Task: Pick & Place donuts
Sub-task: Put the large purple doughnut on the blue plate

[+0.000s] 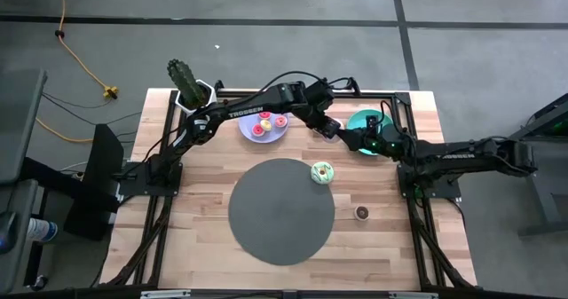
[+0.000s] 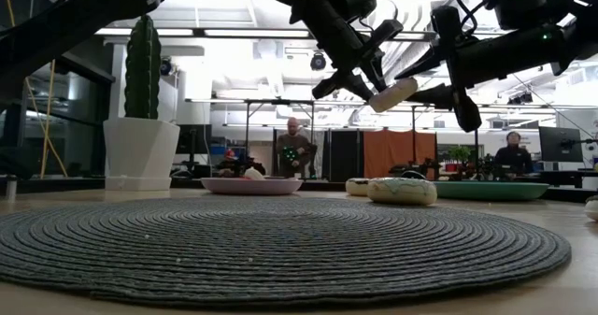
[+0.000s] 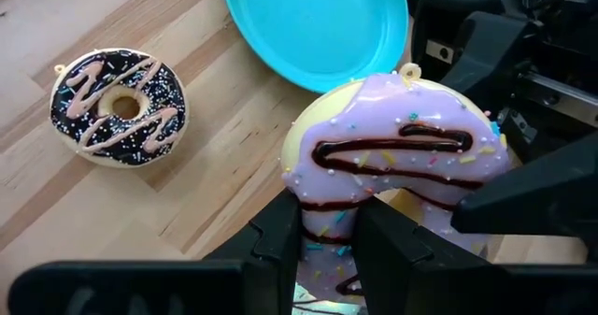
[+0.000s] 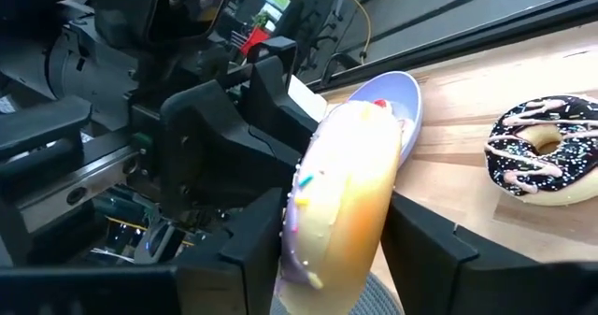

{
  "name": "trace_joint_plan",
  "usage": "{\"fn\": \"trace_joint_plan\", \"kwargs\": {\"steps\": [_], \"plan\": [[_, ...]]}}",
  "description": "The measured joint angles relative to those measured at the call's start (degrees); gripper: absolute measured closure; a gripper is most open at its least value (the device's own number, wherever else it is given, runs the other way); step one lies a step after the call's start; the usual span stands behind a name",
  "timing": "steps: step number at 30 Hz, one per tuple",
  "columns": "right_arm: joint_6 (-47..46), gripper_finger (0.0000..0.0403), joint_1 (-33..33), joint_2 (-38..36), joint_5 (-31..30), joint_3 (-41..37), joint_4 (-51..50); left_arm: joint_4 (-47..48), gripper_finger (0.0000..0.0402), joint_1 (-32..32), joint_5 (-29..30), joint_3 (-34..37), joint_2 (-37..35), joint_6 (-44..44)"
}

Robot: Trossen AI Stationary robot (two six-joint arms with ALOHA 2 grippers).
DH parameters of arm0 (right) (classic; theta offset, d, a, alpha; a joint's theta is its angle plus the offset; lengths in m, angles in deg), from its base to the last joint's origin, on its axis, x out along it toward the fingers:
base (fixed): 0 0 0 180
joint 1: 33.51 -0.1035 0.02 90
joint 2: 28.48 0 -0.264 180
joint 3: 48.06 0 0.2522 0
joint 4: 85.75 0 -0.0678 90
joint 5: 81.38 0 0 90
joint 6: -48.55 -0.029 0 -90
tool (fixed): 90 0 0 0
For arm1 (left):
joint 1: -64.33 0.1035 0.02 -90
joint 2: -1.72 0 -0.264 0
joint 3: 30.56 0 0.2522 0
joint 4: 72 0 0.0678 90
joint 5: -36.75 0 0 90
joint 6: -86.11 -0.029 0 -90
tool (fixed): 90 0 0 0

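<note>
A lilac-iced donut (image 3: 402,137) with a chocolate drizzle hangs in the air between the lavender plate (image 1: 257,136) and the teal plate (image 1: 362,120). My left gripper is shut on it and my right gripper is still closing: my left gripper (image 3: 336,250) reaches in from the left and my right gripper (image 4: 336,259) from the right. In the low view the donut (image 2: 392,93) is tilted, well above the table. A chocolate donut (image 3: 117,105) with pink drizzle lies flat on the wood between the plates. Pink and red donuts (image 1: 266,121) lie on the lavender plate. My left gripper pinches the donut's ring band (image 3: 327,245) between its two fingers, on the side nearest that gripper. The fingers slant down from the table's left. The donut is lifted clear, its iced face toward the left wrist camera. My right gripper has the donut's opposite side between its fingers, one finger (image 4: 257,245) by the iced face and the other (image 4: 420,245) by the plain yellow underside. It comes nearly level from the table's right. The donut stands edge-on between them, clear of the table.
A dark grey round mat (image 1: 282,212) covers the table's middle, with a green-iced donut (image 1: 322,172) on its far right rim. A small brown donut (image 1: 362,212) lies on the wood to the mat's right. A potted cactus (image 1: 186,84) stands at the far left corner.
</note>
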Motion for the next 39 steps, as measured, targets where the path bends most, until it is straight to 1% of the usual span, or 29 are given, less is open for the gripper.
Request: {"fn": "trace_joint_plan", "kwargs": {"steps": [11,16,24,28,35,39], "plan": [[0.0,0.0273,0.0,0.0,-0.4,0.0,-0.5,-0.2,0.0319,0.0,0.0,0.0,0.0,-0.8],[0.1,0.0276,0.0,0.0,-0.4,0.0,-0.6,-0.2,0.0312,0.0,-0.6,0.0,0.0,-2.6],[0.2,0.0277,0.0,0.0,-0.6,0.0,-0.8,-0.2,0.0291,0.0,-0.7,0.0,0.0,-2.7],[0.2,0.0277,0.0,0.0,-0.7,0.0,-0.8,-1.1,0.027,0.0,-0.7,0.0,0.0,-2.7],[0.2,0.0277,0.0,0.0,-0.6,0.0,-0.8,-1.8,0.0212,0.0,-2.5,0.0,0.0,-4.3],[0.4,0.0277,0.0,0.0,-0.5,0.0,-0.8,-1.7,0.0188,0.1,-3.0,0.0,0.0,-4.6]]}}
